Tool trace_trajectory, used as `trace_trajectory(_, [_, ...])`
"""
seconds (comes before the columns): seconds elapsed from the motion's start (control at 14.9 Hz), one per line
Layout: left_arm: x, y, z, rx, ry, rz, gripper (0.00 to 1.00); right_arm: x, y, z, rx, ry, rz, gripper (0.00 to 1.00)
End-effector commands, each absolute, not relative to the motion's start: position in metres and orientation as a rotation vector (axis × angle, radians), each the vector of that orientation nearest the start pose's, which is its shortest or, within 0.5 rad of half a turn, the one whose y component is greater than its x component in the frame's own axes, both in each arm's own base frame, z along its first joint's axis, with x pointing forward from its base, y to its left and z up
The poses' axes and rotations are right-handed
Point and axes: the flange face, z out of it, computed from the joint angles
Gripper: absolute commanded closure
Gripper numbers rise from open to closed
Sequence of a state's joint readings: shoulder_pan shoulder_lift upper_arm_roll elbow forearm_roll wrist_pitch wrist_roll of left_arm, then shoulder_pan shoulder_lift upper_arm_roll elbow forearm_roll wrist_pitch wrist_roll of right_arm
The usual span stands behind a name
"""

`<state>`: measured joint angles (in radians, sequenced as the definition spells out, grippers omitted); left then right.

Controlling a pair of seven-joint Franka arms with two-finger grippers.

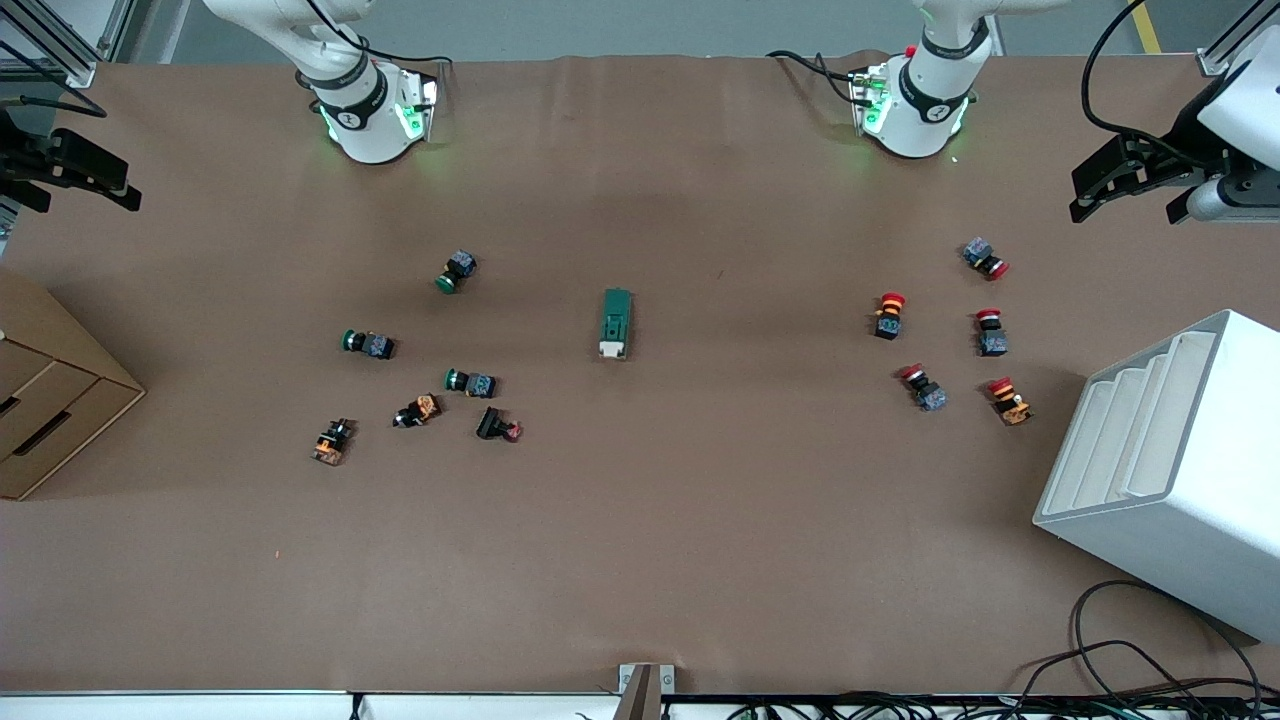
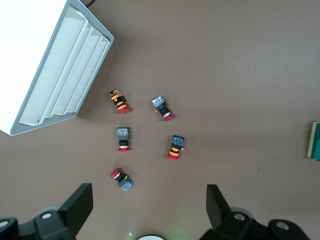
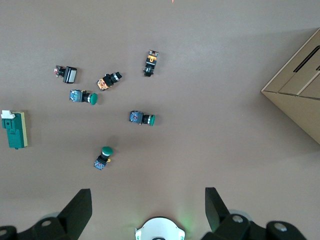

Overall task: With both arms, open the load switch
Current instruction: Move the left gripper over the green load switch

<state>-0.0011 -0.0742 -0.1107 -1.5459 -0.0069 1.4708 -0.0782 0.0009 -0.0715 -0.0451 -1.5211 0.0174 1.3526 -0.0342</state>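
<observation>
Front view, left to right. Right gripper [image 1: 70, 172], upper left edge of the frame: fingers spread, holding nothing, above a cardboard box [image 1: 50, 400]. Left of centre: green-capped push buttons [image 1: 458, 271] among other small switches. Frame centre: the load switch [image 1: 616, 323] lies flat on the brown table [image 1: 640, 560], white tab toward the lower edge. Right of centre: red-capped push buttons [image 1: 889, 314]. Lower right: white slotted rack [image 1: 1170, 470]. Upper right edge: left gripper [image 1: 1125, 185], fingers spread, empty.

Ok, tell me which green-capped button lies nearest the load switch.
The green-capped button nearest the front camera of the three; it lies closest to the load switch.
</observation>
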Motion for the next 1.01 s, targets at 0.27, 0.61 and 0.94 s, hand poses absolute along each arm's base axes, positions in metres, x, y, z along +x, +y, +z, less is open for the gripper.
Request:
trace_trajectory(0.27, [0.524, -0.068, 0.675, -3.141, 0.092, -0.021, 0.00, 0.500, -0.022, 0.673, -3.128, -0.006, 0.132, 0.00])
trace_trajectory(0.61, [0.509, -0.161, 0.669, -3.133, 0.183, -0.020, 0.00, 0.501, -0.022, 0.672, -3.127, -0.004, 0.139, 0.00])
trace_trajectory(0.94, [0.481, -0.294, 0.642, -3.176, -0.066, -0.051, 0.00, 0.503, -0.023, 0.677, -3.131, -0.003, 0.115, 0.00])
